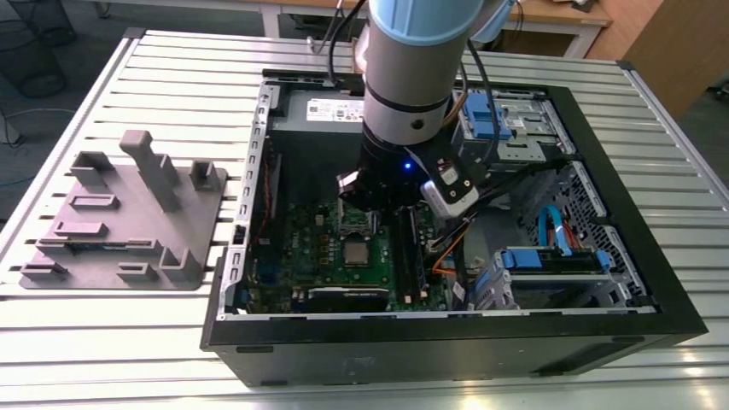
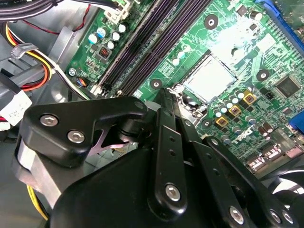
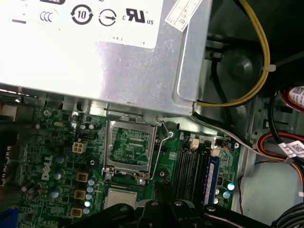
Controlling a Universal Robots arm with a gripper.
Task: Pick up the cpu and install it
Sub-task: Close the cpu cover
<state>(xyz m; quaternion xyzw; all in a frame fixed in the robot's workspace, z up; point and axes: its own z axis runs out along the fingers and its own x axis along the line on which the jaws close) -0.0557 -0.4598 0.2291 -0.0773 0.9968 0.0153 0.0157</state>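
One cpu (image 1: 357, 252) is already down flat in its socket, near the middle of the green motherboard (image 1: 290, 248) inside the open computer case (image 1: 456, 354). The case stands on the table (image 1: 171, 342), filling its middle and reaching toward the edge on the exterior view's right. A grey fixture tray (image 1: 125, 213) sits by the table's edge on the exterior view's left, and I see no chip on it. So I think the picking up and the putting in are done.

The metal socket frame (image 3: 131, 124) is not shut. It stands flipped open beside the cpu, on the side toward the silver power supply (image 3: 95, 61). So the chip is not locked in, and I judge the job as mostly done but not finished.

My arm (image 1: 416, 77) comes straight down into the case, with the wrist pointing at the board. My fingers (image 2: 164, 123) hang just above the socket, near one edge of the cpu. They look pressed together with nothing between them. I can't tell if they touch the frame or the board.
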